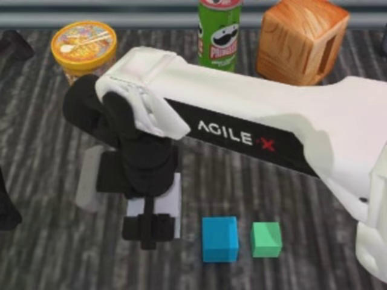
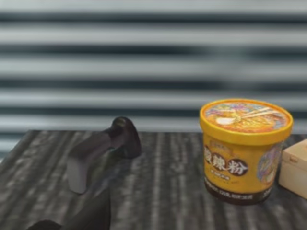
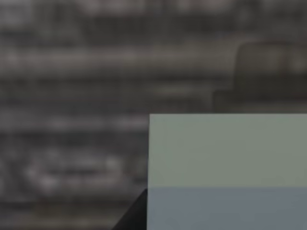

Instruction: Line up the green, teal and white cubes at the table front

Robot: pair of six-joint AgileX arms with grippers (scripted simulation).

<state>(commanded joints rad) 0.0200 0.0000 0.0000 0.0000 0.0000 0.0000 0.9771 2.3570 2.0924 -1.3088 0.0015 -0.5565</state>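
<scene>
My right arm reaches across the bench [image 1: 48,254], its tool [image 1: 147,232] pointing down and gripping the white cube [image 1: 172,208], left of the teal cube [image 1: 219,239].

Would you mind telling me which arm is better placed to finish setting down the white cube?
The right: its gripper is over the white cube, beside the teal cube. The left arm shows only at the table's left edge.
</scene>
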